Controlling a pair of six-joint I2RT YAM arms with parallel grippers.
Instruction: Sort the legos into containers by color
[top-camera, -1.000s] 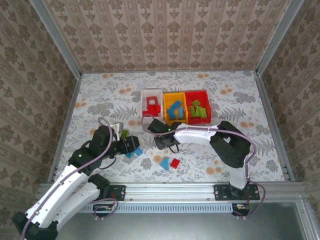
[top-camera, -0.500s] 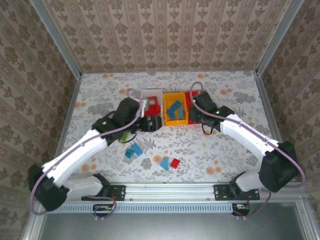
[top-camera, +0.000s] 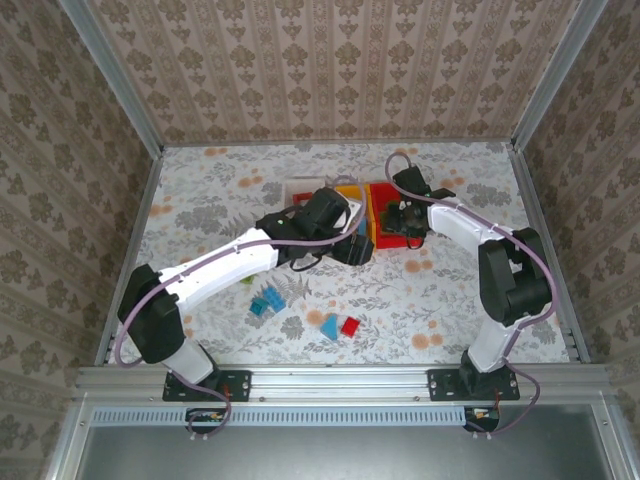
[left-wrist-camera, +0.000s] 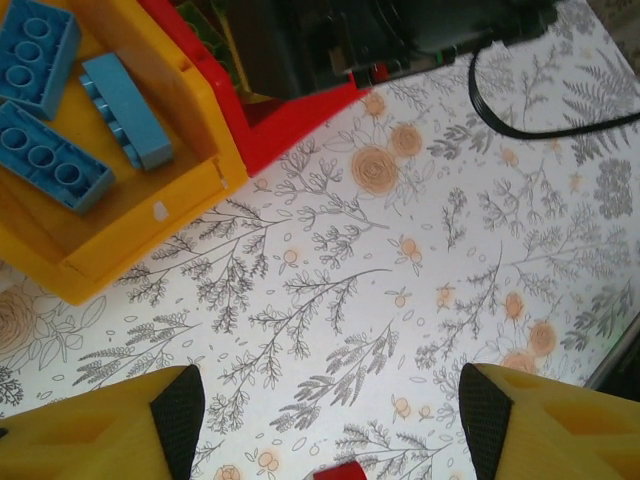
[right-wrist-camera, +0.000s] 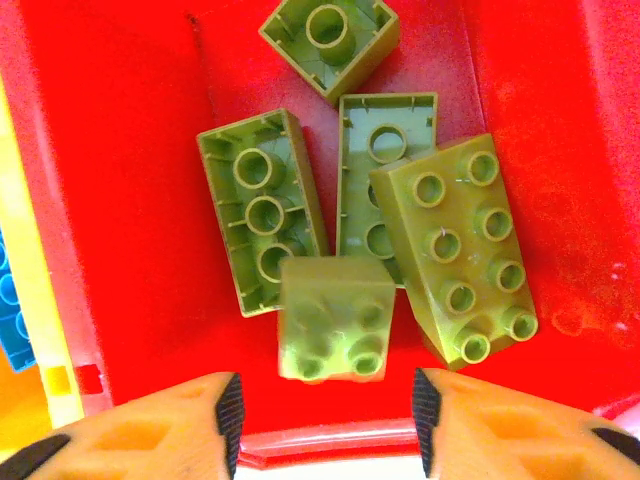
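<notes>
My right gripper hangs open over the red bin, seen from above as gripper. A blurred light green brick lies loose just beyond its fingertips, among several green bricks. My left gripper is open and empty above bare table, just in front of the yellow-orange bin, which holds blue bricks. From above, that left gripper reaches across the white bin. Blue bricks, a blue wedge and a red brick lie loose on the table.
The three bins stand side by side at mid-table, with both arms crowding over them. The right arm's dark body and cable pass just to the right of the left gripper. Walls enclose the table on three sides.
The right arm swung from mid-table to the red bin and opened, letting go of a green brick. The left arm stretched from the near left across to the yellow-orange bin.
</notes>
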